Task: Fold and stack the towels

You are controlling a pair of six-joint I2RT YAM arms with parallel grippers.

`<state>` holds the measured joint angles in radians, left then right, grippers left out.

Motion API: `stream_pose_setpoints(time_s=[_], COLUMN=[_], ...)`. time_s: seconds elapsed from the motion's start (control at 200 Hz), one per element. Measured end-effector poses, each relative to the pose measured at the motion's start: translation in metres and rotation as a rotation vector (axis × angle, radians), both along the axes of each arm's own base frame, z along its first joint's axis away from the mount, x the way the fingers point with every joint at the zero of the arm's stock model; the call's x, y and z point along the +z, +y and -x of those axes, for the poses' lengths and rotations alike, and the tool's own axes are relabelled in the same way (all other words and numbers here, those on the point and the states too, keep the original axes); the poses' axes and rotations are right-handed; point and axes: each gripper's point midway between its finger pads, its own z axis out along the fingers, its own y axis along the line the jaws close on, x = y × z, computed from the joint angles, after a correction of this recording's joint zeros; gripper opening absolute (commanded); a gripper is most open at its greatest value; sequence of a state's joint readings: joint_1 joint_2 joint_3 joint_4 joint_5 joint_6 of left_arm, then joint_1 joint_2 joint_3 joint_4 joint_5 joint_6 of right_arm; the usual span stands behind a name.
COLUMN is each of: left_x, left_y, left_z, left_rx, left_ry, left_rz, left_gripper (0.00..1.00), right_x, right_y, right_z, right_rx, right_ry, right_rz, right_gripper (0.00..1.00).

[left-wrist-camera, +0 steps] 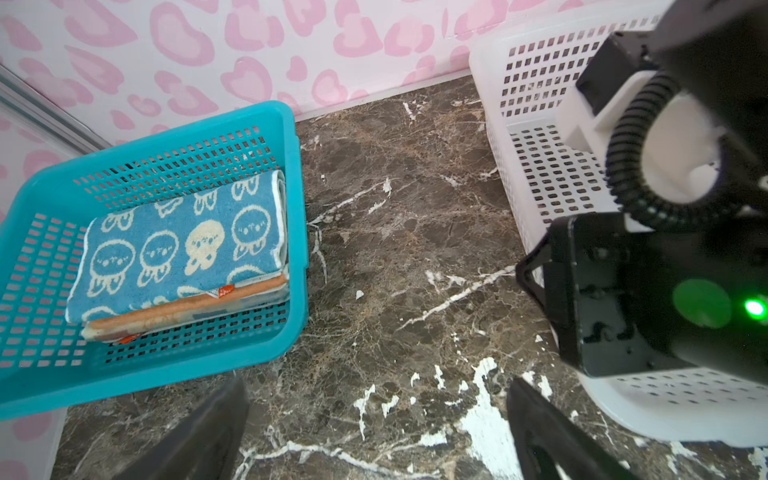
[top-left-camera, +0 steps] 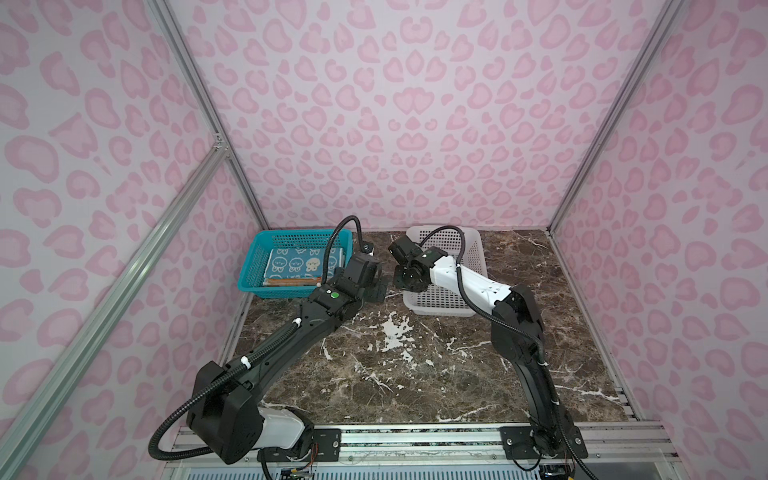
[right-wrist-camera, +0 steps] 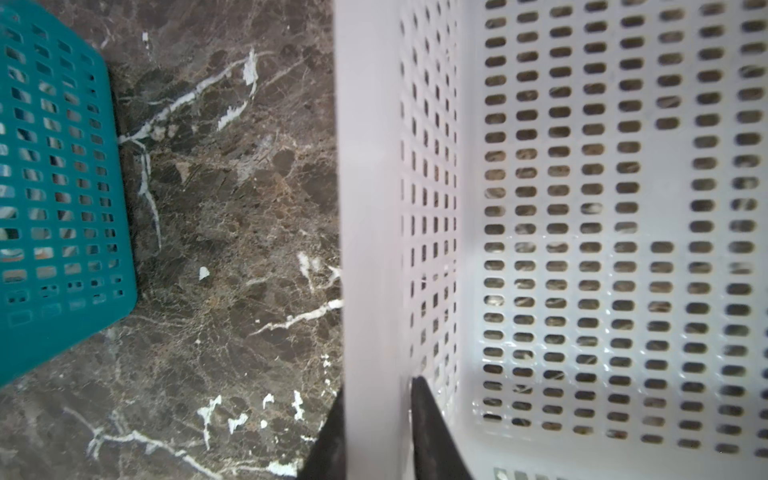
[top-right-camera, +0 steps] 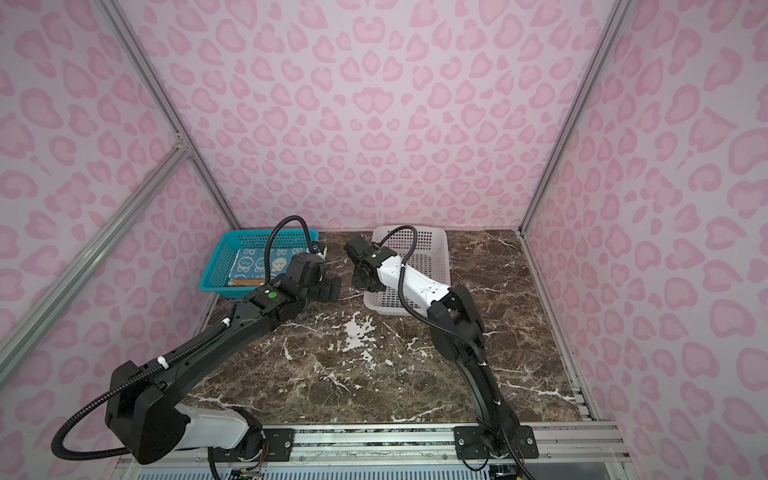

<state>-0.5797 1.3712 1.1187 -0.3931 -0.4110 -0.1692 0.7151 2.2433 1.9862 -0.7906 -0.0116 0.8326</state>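
My L gripper (left-wrist-camera: 374, 399) hangs over bare table (left-wrist-camera: 395, 249), jaws spread wide, nothing btw them. All three towels sit folded in one stack inside the teal basket (left-wrist-camera: 297, 208), which is just left of my L fingers and a bit beyond their tips. Blue towel (left-wrist-camera: 178, 245) is on top. Orange towel (left-wrist-camera: 187, 308) is under it w/ its edge peeking out on the side nearest me. Cream towel (left-wrist-camera: 257, 302) is at the bottom, only a thin pale edge showing. The white basket (right-wrist-camera: 365, 208) stands to the right of those fingers, near the teal one but apart, a strip of table btw them. My R gripper (right-wrist-camera: 376, 390) straddles the white basket's wall on the side facing the teal basket: one finger outside, one inside, rim btw them. Can't tell if they pinch the rim or stand loose around it, as the tips are mostly out of view. In both top views the R fingers are hidden under the wrist
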Motion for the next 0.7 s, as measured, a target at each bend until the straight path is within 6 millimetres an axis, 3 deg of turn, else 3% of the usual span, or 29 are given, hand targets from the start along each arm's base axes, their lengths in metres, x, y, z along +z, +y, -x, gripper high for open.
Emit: stream_pose_setpoints(time_s=[0.085, 0.19, 0.29, 0.39, 0.465, 0.54, 0.7], left_x=[-0.002, -0.003, -0.003, -0.003, -0.008, -0.018, -0.047], left_y=[0.005, 0.013, 0.025, 0.048, 0.074, 0.101, 0.152], left_z=[0.002, 0.005, 0.007, 0.006, 0.006, 0.010, 0.020], left_rx=[0.016, 0.034, 0.058, 0.109, 0.175, 0.244, 0.392], left_ry=[0.001, -0.001, -0.013, -0.045, -0.061, -0.072, -0.079], left_rz=[0.009, 0.014, 0.023, 0.030, 0.027, 0.022, 0.007], left_gripper=[0.98, 0.98, 0.98, 0.98, 0.98, 0.98, 0.98], right_x=[0.003, 0.028, 0.062, 0.100, 0.126, 0.138, 0.116], right_y=[0.003, 0.004, -0.005, -0.027, -0.061, -0.112, -0.242], right_z=[0.004, 0.005, 0.002, -0.001, -0.004, -0.007, 0.015], right_rx=[0.015, 0.040, 0.055, 0.051, 0.019, -0.048, -0.213], right_ry=[0.009, -0.029, -0.095, -0.177, -0.237, -0.282, -0.314], right_rz=[-0.013, -0.043, -0.048, -0.031, 0.009, 0.090, 0.340], right_gripper=[0.75, 0.97, 0.98, 0.98, 0.98, 0.98, 0.98])
